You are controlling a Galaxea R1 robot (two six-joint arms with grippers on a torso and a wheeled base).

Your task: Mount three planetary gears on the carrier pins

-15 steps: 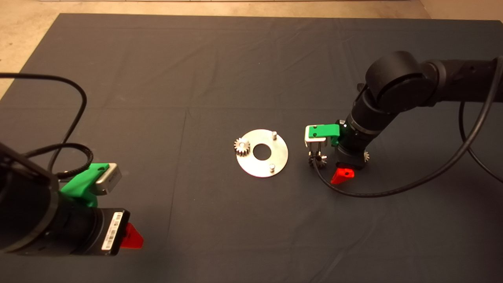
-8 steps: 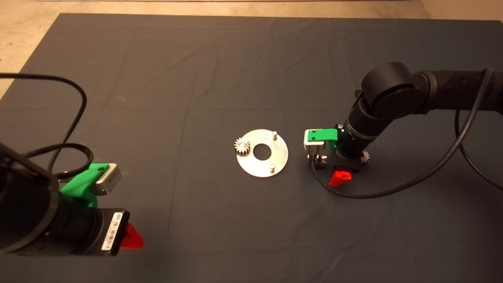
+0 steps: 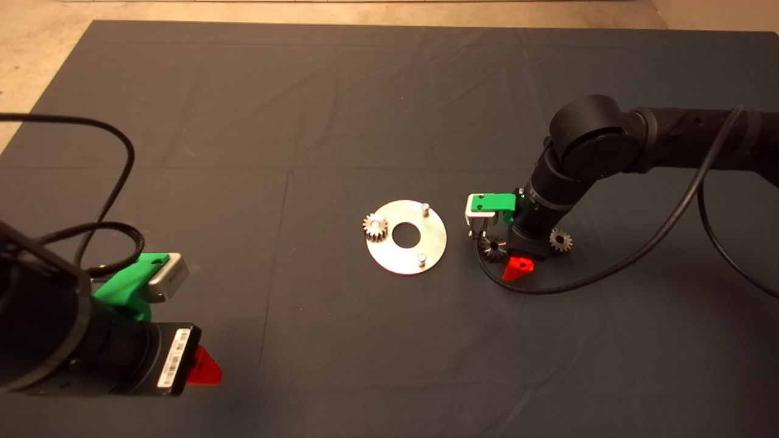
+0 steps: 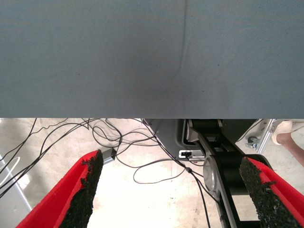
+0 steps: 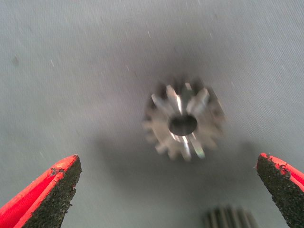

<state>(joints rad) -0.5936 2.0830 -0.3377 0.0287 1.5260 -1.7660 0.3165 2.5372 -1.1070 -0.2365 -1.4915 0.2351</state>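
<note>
The shiny carrier disc [image 3: 429, 243] lies mid-mat with one planetary gear [image 3: 375, 227] seated on its left pin. Two carrier pins [image 3: 425, 208] [image 3: 421, 258] stand bare. Two more planetary gears lie on the mat to the disc's right, one [image 3: 493, 247] by my right gripper [image 3: 521, 260] and one [image 3: 560, 240] just right of it. In the right wrist view the gripper [image 5: 167, 161] is open and low over the mat, a gear [image 5: 184, 124] lying just beyond its fingertips; the other gear [image 5: 230, 219] peeks in at the edge. My left gripper [image 3: 202, 365] is parked lower left, open [image 4: 171, 161].
A black cable [image 3: 608, 274] hangs in a loop from the right arm. The left wrist view shows the mat edge [image 4: 142, 117], the floor with tangled cables [image 4: 118, 137] and a person's shoe [image 4: 289, 128].
The right arm has come down a little and shifted very slightly left. The right-hand loose gear, half hidden by the wrist before, now shows fully. The left arm has not moved.
</note>
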